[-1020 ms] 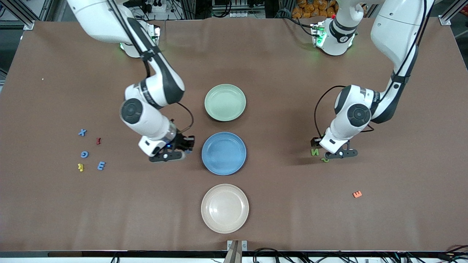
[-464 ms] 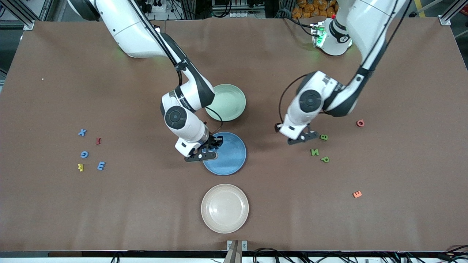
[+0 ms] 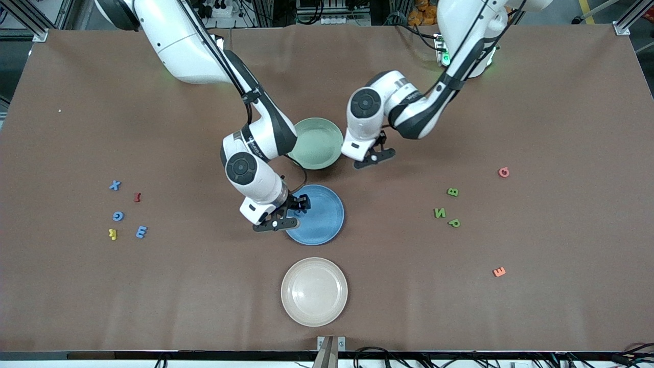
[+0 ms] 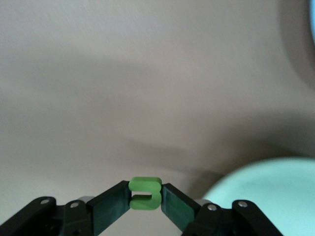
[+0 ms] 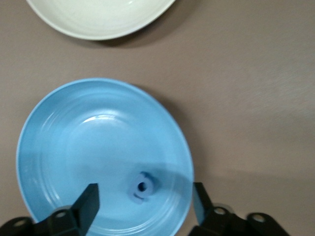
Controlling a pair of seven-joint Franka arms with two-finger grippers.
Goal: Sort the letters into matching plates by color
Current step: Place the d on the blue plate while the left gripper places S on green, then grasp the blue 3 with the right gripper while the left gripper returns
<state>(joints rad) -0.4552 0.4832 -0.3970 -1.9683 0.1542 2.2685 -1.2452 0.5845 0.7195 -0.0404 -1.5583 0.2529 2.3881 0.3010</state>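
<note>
My right gripper (image 3: 298, 205) hangs open over the blue plate (image 3: 324, 225). In the right wrist view its fingers (image 5: 89, 201) stand wide apart, and a small blue letter (image 5: 142, 187) lies loose in the blue plate (image 5: 64, 142) between them. My left gripper (image 3: 375, 151) hovers beside the pale green plate (image 3: 319, 145), shut on a green letter (image 4: 145, 192); the green plate's rim (image 4: 266, 191) shows close by. Three blue letters (image 3: 118, 215) lie toward the right arm's end. Three green letters (image 3: 440, 212) lie toward the left arm's end.
A cream plate (image 3: 314, 291) sits nearer the front camera than the blue one. Red (image 3: 137, 197) and yellow (image 3: 113, 234) letters lie among the blue ones. A pink letter (image 3: 504, 172) and an orange letter (image 3: 499, 272) lie toward the left arm's end.
My right gripper carried a blue letter to the blue plate and opened, leaving it there. My left arm lifted a green letter from its group and swung toward the green plate.
</note>
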